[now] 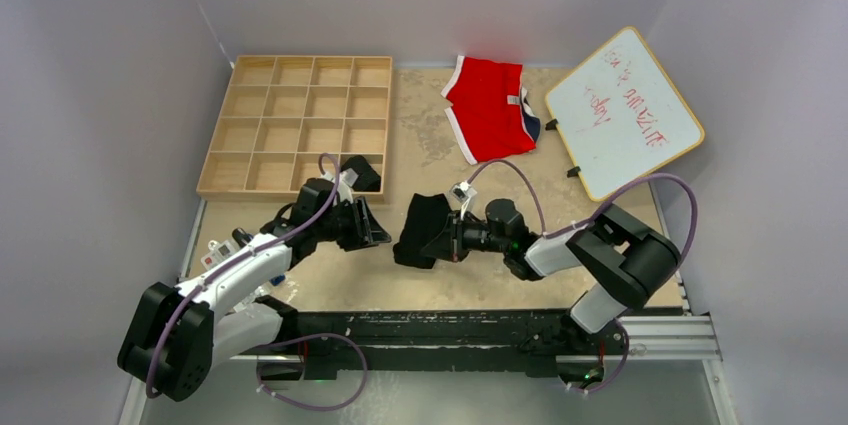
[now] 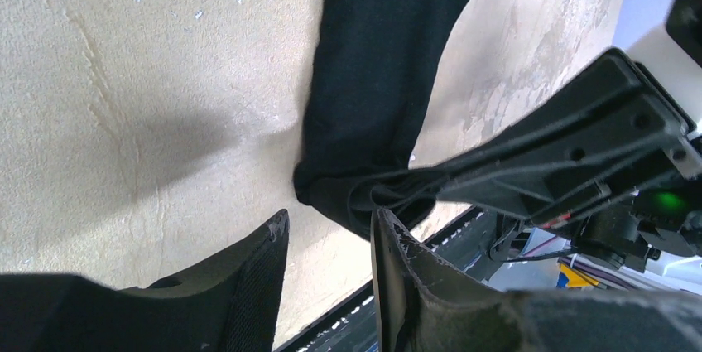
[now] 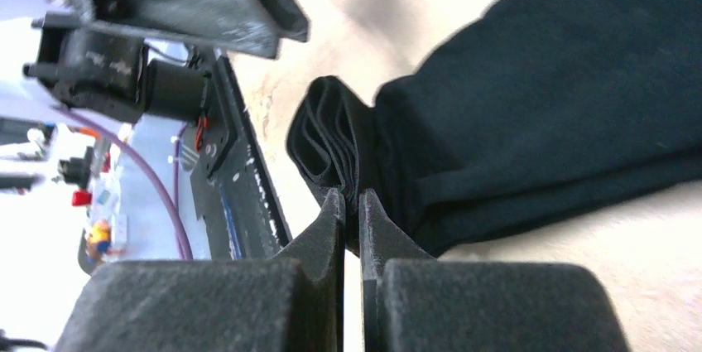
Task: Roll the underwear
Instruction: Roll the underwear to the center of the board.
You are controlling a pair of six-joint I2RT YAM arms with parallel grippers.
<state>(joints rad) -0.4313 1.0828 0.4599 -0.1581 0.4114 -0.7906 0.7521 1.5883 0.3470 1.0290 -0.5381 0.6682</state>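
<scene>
Underwear [image 1: 420, 217] [image 2: 381, 79] [image 3: 538, 103]: black, folded into a long strip, held up mid-desk [image 1: 420, 135], near end doubled over. Right hand [image 1: 432, 243] [image 3: 352, 203] pinches that doubled end, pressed tight on the fabric. Left hand [image 1: 372, 230] [image 2: 331, 228] is spread and empty, just beside the strip. Tray [image 1: 250, 192] at back left, red briefs [image 1: 490, 110] and whiteboard [image 1: 620, 110] behind.

Bare worktop [image 1: 425, 140] lies open between the wooden grid tray [image 1: 295, 125] and the red briefs [image 1: 490, 105]. Nearer, the left gripper [image 1: 378, 234] and right gripper [image 1: 432, 245] crowd the black underwear [image 1: 422, 217], leaving only a narrow gap. A tilted whiteboard [image 1: 622, 110] blocks the far right corner.
</scene>
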